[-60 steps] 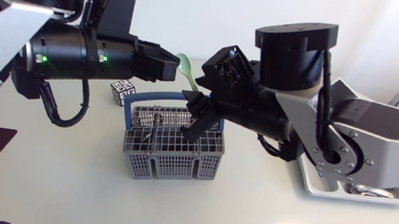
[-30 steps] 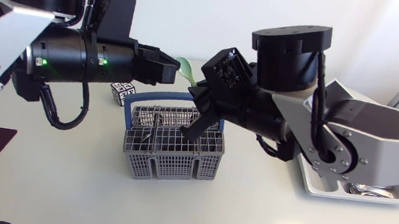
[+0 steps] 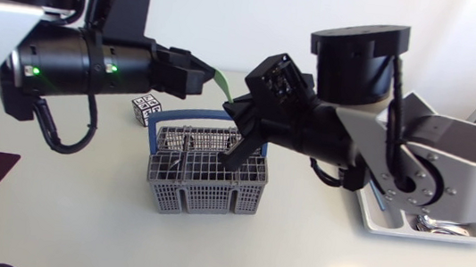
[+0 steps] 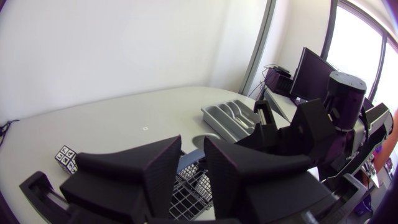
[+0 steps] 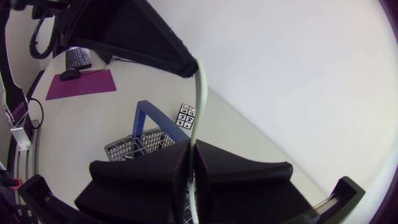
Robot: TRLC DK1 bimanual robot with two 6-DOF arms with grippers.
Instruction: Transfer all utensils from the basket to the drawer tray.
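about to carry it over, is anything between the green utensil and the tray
Nothing on the table shows between the green utensil and the tray. The left gripper sits right at the utensil's upper end and may need to back off first.

**Basket** (image 3: 205,184): grey moulded plastic lattice, matt, with a smooth blue plastic handle (image 5: 142,118). **Utensil** (image 5: 198,106): pale green plastic, smooth. **Drawer tray** (image 4: 231,115): light grey plastic, smooth, soft sheen. **Left gripper** (image 4: 193,146) and **right gripper** (image 5: 190,149): matt black, plastic-looking fingers. **Right arm link** (image 3: 463,168): silver-grey metal, satin finish. **Table** (image 3: 75,223): off-white, smooth, low gloss.
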